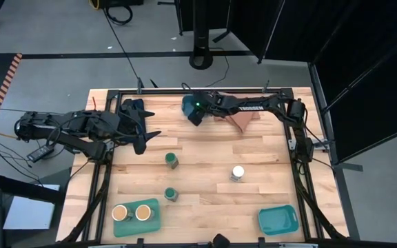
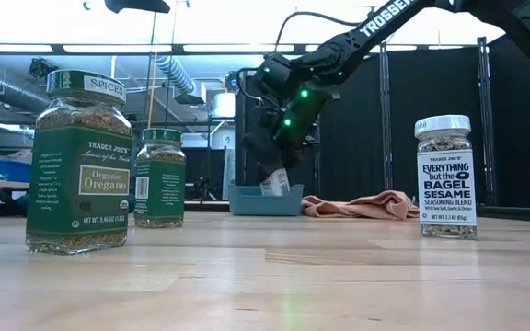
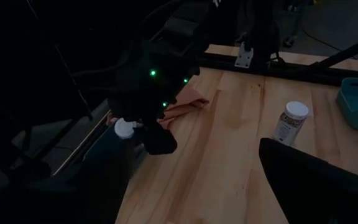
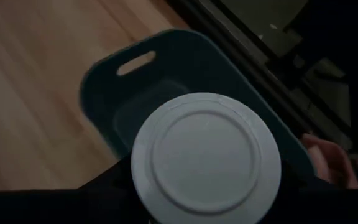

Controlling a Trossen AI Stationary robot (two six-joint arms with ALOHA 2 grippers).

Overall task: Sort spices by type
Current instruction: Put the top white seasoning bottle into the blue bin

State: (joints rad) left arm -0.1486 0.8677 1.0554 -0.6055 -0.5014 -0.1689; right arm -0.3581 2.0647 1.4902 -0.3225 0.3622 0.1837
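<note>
My left tool (image 1: 145,129) waits released over the bench's (image 1: 205,200) left side. Two tan-lid jars (image 1: 131,213) stand in the near-left tray (image 1: 151,223), two green-lid jars (image 1: 172,178) mid-bench — my right tool (image 1: 196,115) grasps one white-lid jar (image 4: 205,158) over the far tray (image 4: 104,68); the other (image 1: 237,173) stands right.

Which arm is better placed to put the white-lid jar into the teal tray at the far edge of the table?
The right arm. Its right gripper already holds the white-lid jar directly above the teal tray. The left gripper is empty, off to the side.
</note>
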